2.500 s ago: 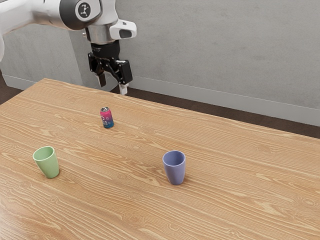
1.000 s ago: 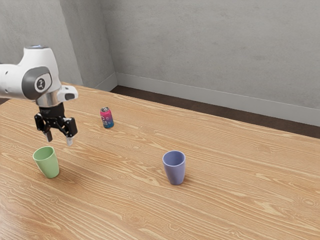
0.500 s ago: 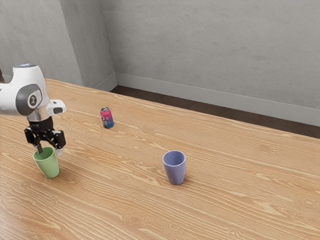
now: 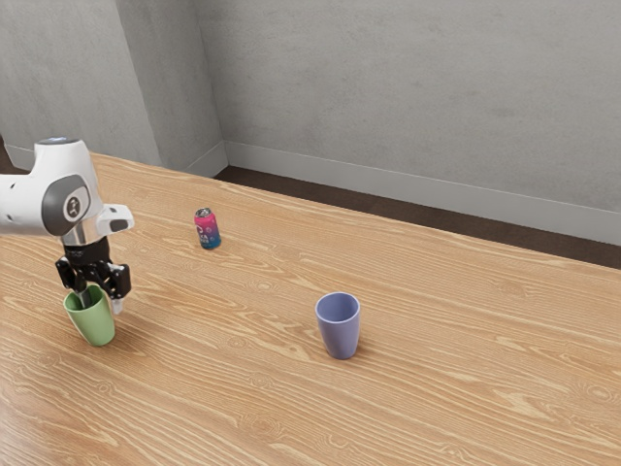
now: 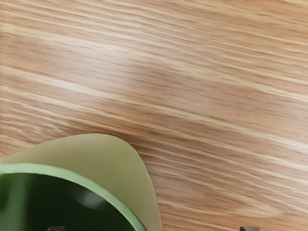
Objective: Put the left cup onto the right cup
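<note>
Standing upright toward the exterior view's left, well apart from the lavender plastic cup (image 4: 338, 326), the pale green plastic cup (image 4: 94, 326) is straddled at its rim by the open-fingered black gripper (image 4: 97, 301).

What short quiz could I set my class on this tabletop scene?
1. True or false: the green cup stands upright on the table.
2. Which thing is the hand directly over? A. green cup B. can C. bare wood
3. Short answer: how many cups stand on the table?
Key: 1 true; 2 A; 3 two, the green cup and the purple cup.
</note>
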Robot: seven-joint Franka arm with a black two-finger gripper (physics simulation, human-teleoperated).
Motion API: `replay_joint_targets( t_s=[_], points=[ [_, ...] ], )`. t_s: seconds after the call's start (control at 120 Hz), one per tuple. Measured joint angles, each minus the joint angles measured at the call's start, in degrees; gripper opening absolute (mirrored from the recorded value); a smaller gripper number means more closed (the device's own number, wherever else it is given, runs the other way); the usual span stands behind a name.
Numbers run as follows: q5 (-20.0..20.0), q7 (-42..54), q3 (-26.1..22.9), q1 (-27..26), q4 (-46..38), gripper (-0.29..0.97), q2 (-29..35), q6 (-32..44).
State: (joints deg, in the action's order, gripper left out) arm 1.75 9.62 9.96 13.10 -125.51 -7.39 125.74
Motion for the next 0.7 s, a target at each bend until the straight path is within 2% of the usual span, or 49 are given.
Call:
replay_joint_targets(
  t_s=[0.342, 0.492, 0.7],
  points=[
    [-1.0, 0.4, 0.8, -0.1, 0.1, 0.02, 0.0, -0.2],
    [-1.0, 0.4, 0.8, -0.3, 0.1, -0.05, 0.0, 0.0],
    [-1.0, 0.2, 0.4, -0.6, 0.3, -0.09, 1.3, -0.4]
  ],
)
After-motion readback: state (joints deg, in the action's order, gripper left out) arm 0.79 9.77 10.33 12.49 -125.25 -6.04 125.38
